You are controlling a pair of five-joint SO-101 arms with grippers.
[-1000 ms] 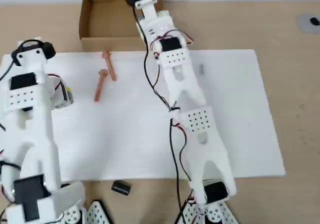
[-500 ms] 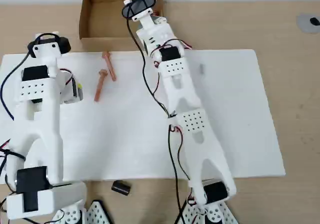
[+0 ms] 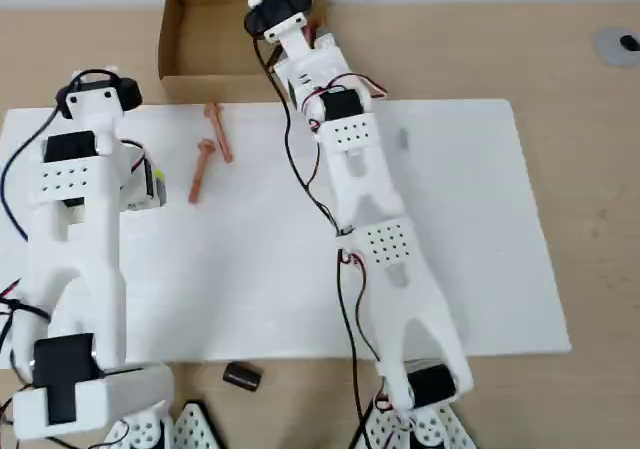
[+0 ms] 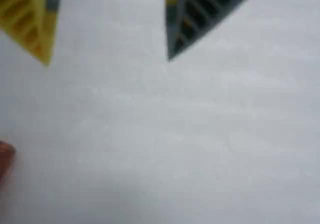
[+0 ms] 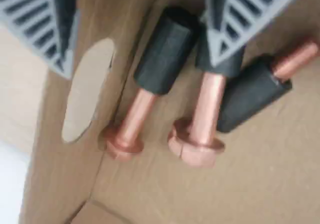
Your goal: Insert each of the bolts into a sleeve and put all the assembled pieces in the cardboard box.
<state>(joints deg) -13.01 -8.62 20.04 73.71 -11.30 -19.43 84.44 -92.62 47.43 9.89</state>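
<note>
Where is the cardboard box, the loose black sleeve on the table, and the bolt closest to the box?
Cardboard box (image 3: pixel 215 87): high view, on its front wall.
Black sleeve (image 3: pixel 241 376): high view, on its middle.
Bolt closest to the box (image 3: pixel 219 134): high view, on its shaft.

White mat (image 3: pixel 480 269) on wooden table (image 3: pixel 590 169)
</note>
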